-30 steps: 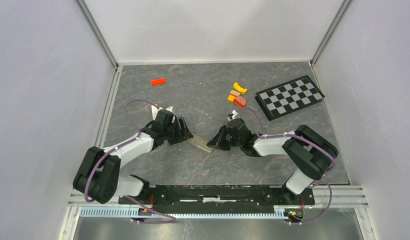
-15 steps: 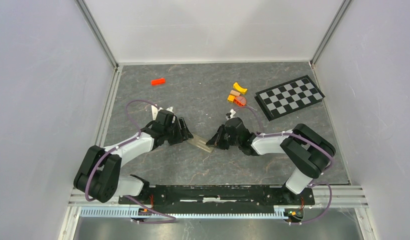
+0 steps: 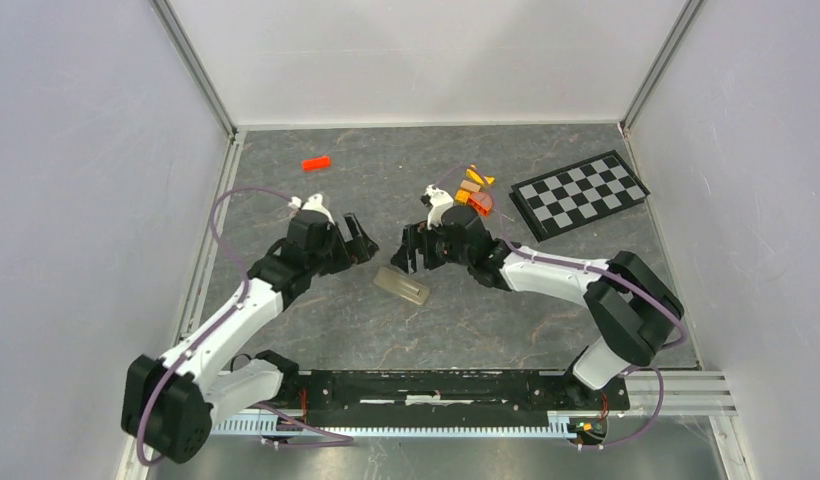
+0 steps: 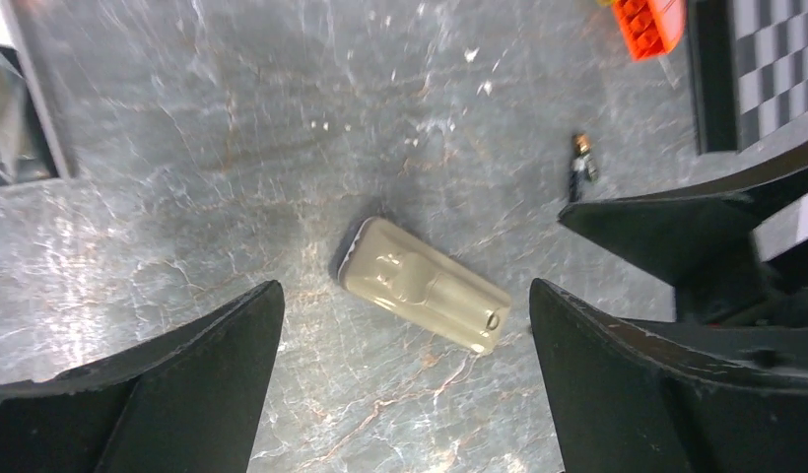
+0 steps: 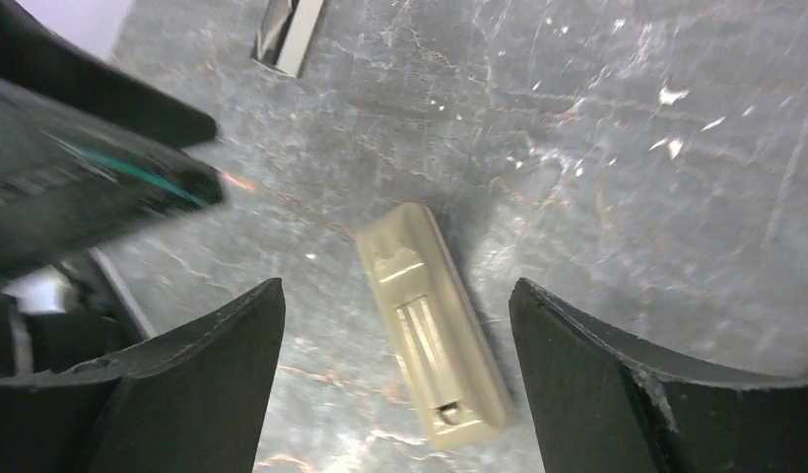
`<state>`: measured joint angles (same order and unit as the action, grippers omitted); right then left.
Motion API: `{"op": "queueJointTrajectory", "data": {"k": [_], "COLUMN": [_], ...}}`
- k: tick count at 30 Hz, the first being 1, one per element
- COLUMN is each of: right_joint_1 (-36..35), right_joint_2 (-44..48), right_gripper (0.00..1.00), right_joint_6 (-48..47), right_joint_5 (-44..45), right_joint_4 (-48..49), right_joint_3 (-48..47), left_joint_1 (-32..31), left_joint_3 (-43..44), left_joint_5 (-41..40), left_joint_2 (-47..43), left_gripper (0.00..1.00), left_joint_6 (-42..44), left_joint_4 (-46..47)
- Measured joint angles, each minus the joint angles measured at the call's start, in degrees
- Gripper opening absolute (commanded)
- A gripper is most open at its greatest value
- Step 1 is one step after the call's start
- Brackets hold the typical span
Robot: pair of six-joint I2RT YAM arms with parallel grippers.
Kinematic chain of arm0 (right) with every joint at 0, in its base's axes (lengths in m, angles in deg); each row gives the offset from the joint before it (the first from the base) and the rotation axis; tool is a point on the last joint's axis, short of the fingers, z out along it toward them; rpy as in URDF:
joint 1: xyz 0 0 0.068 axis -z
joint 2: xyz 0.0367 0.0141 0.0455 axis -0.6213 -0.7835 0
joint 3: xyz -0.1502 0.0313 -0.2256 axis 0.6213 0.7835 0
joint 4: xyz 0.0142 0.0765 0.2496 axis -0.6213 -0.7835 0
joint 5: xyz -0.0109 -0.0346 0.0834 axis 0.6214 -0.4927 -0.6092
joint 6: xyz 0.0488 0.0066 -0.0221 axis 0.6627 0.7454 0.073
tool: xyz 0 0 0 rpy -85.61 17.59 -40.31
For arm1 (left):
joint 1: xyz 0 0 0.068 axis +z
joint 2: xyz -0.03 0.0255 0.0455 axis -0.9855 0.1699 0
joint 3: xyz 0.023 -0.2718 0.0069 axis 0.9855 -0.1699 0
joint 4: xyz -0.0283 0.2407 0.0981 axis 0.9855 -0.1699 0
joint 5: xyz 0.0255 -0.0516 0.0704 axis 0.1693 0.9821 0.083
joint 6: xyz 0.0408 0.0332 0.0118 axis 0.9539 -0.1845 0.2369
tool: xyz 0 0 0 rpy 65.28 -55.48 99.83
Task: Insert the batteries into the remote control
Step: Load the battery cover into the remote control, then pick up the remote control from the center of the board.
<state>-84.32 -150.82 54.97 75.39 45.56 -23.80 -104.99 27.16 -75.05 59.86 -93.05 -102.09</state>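
Here, both grippers hang open over the remote control, with no battery loaded

Top view: the remote control point(image 3: 402, 286) lies flat on the grey table point(image 3: 486, 330), near the middle, with its tan back facing up. The left gripper point(image 3: 358, 238) and the right gripper point(image 3: 410, 250) face each other just beyond it. Both have their fingers spread and hold nothing. The side walls point(image 3: 86, 200) and the front rail point(image 3: 436, 385) are well apart from the remote, so there is open room all around it. The tight spot is the narrow gap between the two grippers. Orange and yellow blocks point(image 3: 473, 188) and a checkerboard point(image 3: 579, 193) sit behind the right arm.

Left wrist view: the left fingers point(image 4: 164, 384) stand wide apart, and the remote lies untouched on the table between them. One battery point(image 4: 581, 163), tiny and dark, lies beyond the remote. It is just beside the tip of a right gripper finger and near the checkerboard's edge. A second battery shows right beside the first.

Right wrist view: the right fingers point(image 5: 173, 384) are spread on either side of the remote. A ridged panel on the remote's back looks like the battery cover, shut, so opening the recess seems to be the step in hand. That likely calls for one gripper to pin the remote while the other slides the cover. Each battery will then need a fine pinch. The left gripper shows blurred and close at the upper left, so the arms may have to take turns.
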Motion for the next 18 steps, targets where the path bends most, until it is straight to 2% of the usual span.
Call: {"op": "queueJointTrajectory", "data": {"k": [6, 12, 18], "right_joint_1": [-3.6, -8.7, -9.6], "right_joint_2": [-0.9, -6.1, -10.0], "right_gripper": [0.89, 0.87, 0.63], "right_joint_6": [-20.4, -31.6, -33.6], "right_joint_5": [3.1, 5.7, 11.0], "right_joint_4": [-6.4, -10.2, -10.7], "right_joint_3": [-0.9, -1.7, -3.8], "left_joint_1": [0.5, 1.6, 1.6], "left_joint_3": [4.1, 5.5, 7.4], "left_joint_5": [-7.7, -14.0, -14.2], "left_joint_2": [-8.2, -13.3, -11.9], "left_gripper": [1.00, 1.00, 1.00], "left_joint_6": [4.0, 6.6, 7.9], "left_joint_4": [-6.8, -12.2, -14.3]}}
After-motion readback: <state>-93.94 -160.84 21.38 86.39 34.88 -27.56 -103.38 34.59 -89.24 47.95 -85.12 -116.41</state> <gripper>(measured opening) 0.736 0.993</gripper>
